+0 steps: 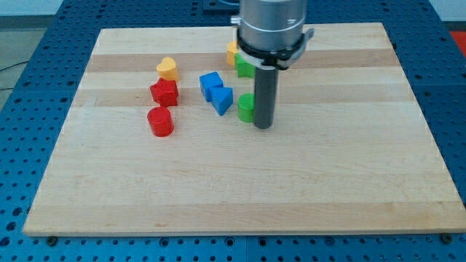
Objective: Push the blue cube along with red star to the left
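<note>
The blue cube (210, 83) sits near the board's upper middle, touching a second blue block (223, 100) just below and to its right. The red star (164, 92) lies to their left, apart from them. My tip (263, 126) rests on the board to the right of the blue blocks, right beside a green block (246, 108) that stands between the rod and the lower blue block. The tip touches neither blue block.
A yellow heart (167, 68) lies just above the red star and a red cylinder (160, 121) just below it. A yellow block (232, 52) and another green block (245, 66) sit partly hidden behind the arm. The wooden board (233, 189) lies on a blue perforated table.
</note>
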Controlling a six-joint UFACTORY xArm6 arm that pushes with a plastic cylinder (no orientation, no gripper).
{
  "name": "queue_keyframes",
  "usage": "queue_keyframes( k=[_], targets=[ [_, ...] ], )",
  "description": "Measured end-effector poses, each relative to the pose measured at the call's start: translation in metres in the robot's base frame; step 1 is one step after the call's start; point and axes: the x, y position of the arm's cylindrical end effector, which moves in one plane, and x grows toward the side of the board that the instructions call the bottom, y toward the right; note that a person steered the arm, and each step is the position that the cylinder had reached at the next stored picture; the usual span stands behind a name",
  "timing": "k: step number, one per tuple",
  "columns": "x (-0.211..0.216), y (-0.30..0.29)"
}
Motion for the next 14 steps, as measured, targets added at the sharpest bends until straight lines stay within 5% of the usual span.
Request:
queue_keyframes(
  k=[2,3,5,7,10,14],
  targets=[
    [0.009,0.002],
    [-0.001,0.058],
    [-0.123,0.050],
    [-0.190,0.019],
    [-0.145,0.002],
    [-0.103,0.079]
  ],
)
